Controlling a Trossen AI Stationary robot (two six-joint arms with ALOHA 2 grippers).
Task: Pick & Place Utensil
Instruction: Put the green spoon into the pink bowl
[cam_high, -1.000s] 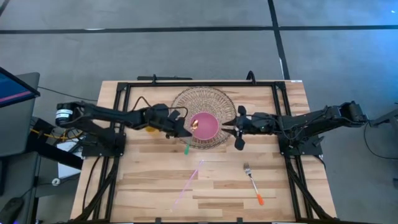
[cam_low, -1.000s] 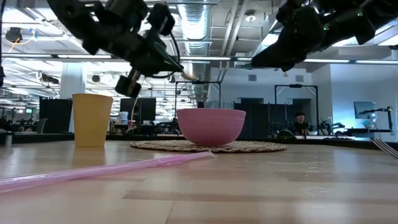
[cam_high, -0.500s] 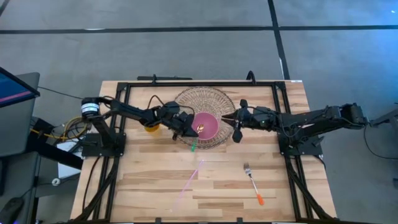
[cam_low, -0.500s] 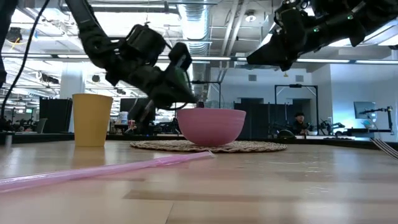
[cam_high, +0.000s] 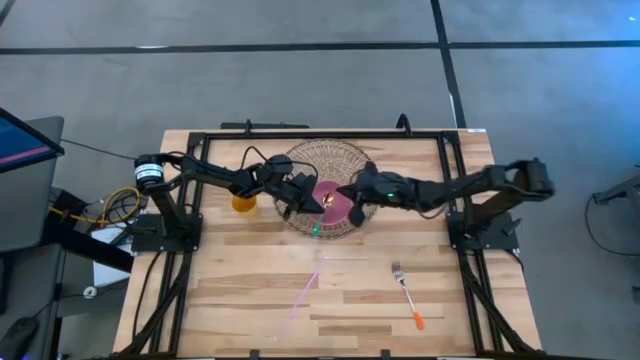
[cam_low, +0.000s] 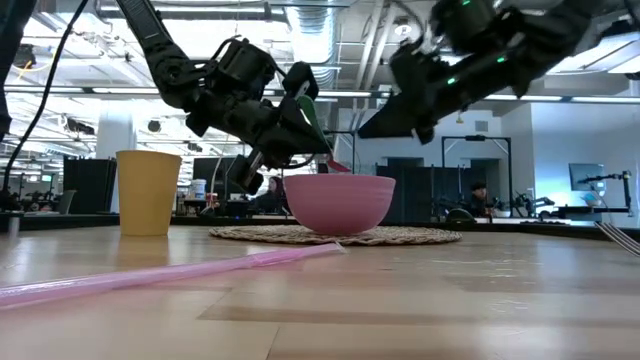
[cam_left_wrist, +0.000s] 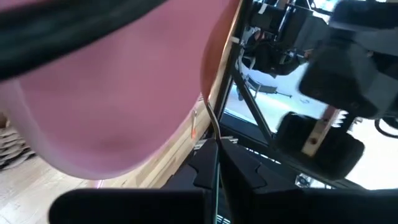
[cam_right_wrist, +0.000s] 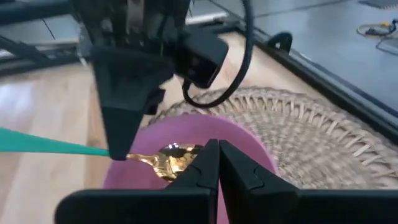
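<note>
My left gripper (cam_high: 300, 198) is shut on a spoon with a green handle (cam_right_wrist: 37, 144) and a gold bowl end (cam_right_wrist: 175, 155). It holds the spoon over the pink bowl (cam_high: 338, 204), which stands on a round woven mat (cam_high: 325, 162). The gold end reaches down inside the pink bowl (cam_right_wrist: 205, 134). My right gripper (cam_right_wrist: 215, 149) is shut with nothing between its fingers. In the low view it hangs above the bowl's right rim, clear of it (cam_low: 372, 126). A fork (cam_high: 405, 288) with an orange handle lies on the table near the front right. My left gripper pinches the spoon between its two fingers where the green handle meets the gold part (cam_right_wrist: 124, 153). The fingers slant down from the table's left side and lie across the spoon. The spoon is tilted, handle end (cam_low: 308, 108) up and toward the near edge. Whether the gold end touches the bowl's inside, I cannot tell.
A yellow cup (cam_high: 243, 203) stands left of the mat, under my left arm. A pink straw (cam_high: 305, 290) lies slanting on the boards in front of the mat. A black frame (cam_high: 330, 132) runs round the table's far and side edges.
My left gripper has moved toward the table's right, out over the pink bowl, and tipped down; the spoon's gold end has gone into the bowl. My right gripper has moved left toward the bowl and has shut from partly open.
</note>
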